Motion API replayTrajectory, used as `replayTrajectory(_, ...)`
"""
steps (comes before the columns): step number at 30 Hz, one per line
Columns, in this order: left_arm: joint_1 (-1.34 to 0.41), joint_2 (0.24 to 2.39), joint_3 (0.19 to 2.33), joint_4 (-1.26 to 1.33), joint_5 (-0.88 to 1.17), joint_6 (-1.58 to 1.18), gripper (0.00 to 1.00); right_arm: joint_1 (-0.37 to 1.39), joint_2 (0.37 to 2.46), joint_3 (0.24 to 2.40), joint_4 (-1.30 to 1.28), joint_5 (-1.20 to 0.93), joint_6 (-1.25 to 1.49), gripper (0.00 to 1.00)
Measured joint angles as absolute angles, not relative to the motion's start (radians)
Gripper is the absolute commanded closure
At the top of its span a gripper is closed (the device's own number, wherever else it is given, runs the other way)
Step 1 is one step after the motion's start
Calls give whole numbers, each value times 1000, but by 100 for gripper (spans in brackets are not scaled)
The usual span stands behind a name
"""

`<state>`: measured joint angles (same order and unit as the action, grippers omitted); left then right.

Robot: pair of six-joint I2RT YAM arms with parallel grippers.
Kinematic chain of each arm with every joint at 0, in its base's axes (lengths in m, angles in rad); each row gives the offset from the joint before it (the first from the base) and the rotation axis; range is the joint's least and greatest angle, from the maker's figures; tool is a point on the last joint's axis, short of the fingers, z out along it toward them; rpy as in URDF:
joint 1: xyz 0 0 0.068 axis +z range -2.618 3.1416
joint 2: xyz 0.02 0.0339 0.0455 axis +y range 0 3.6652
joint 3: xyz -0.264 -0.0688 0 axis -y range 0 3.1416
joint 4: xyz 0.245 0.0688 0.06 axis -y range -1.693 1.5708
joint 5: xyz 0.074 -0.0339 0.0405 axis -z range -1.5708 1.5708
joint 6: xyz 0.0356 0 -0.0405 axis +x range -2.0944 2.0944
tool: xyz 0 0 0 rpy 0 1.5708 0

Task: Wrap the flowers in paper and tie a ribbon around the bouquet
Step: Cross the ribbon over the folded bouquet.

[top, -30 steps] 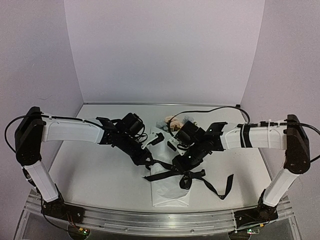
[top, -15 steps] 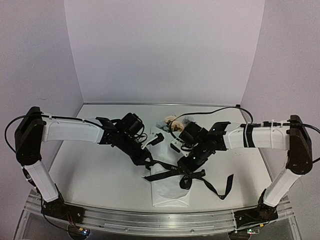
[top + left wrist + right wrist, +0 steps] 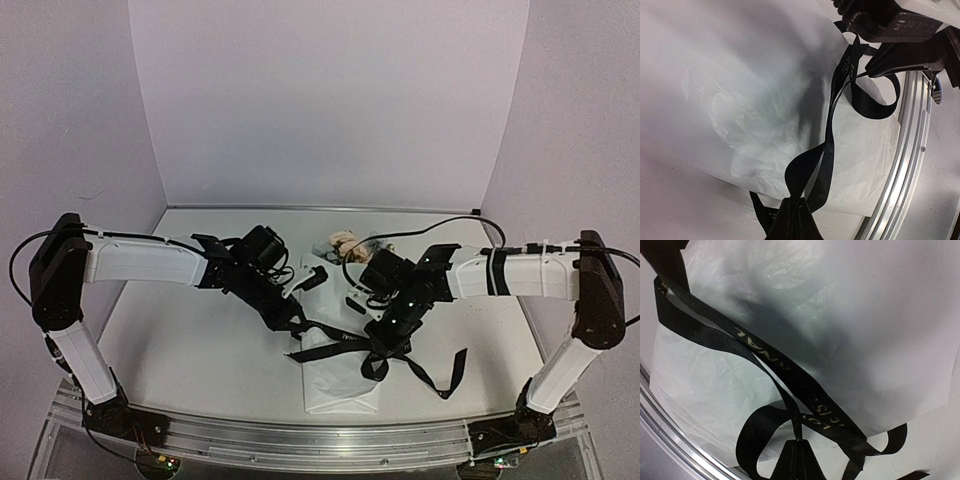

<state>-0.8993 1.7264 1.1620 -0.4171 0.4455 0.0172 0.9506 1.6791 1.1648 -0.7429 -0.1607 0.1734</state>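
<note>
Left end effector (image 3: pixel 796 221) clamped on ribbon (image 3: pixel 832 117) strand; right end effector (image 3: pixel 799 454) clamped on second strand. Bouquet (image 3: pixel 340 385) flat on counter (image 3: pixel 200 350), near centre: opposed grips likely for tightening knot.

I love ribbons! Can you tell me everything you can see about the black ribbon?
The ribbon is long, narrow, black woven fabric with pale lettering printed along it. It lies looped and twisted across the crinkled white paper, with one tail trailing onto the table. The left end effector and the right end effector each pinch it, both shut.
</note>
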Motion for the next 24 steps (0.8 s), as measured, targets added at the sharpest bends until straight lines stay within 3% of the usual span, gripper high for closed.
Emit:
replayTrajectory(14,-899,1726,1153,-411,455,17,100,912,1508,1071,-739,83,245,100)
replayTrajectory(24,-899,1726,1150,-410,490,17,100,988,1482,1053,-717,-44,228,100)
